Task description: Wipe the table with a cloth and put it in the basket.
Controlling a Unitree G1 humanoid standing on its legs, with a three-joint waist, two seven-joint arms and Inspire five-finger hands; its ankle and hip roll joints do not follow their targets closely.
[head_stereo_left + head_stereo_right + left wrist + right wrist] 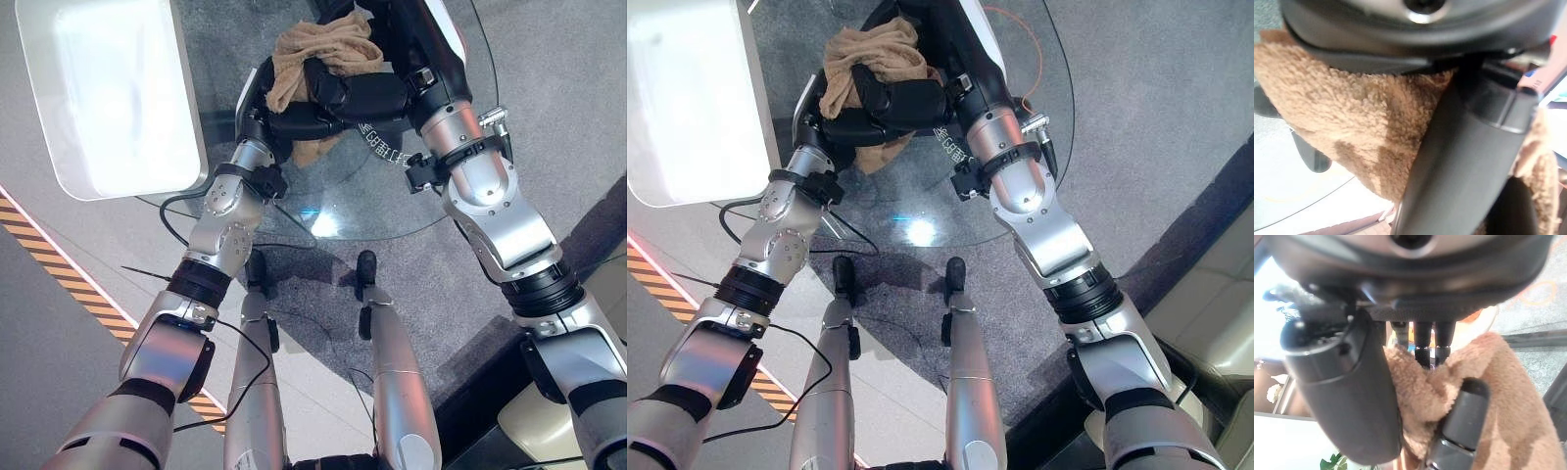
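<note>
Both hands meet over the round glass table (392, 196), near its middle, where the left hand (257, 106) and the right hand (358, 96) curl their fingers round the fuzzy brown cloth (318, 51), with a white basket (108, 93) beside the table.

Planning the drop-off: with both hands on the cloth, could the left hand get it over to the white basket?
Probably yes. The left hand grips the cloth together with the right hand, and the basket sits just to its left with nothing between.
</note>
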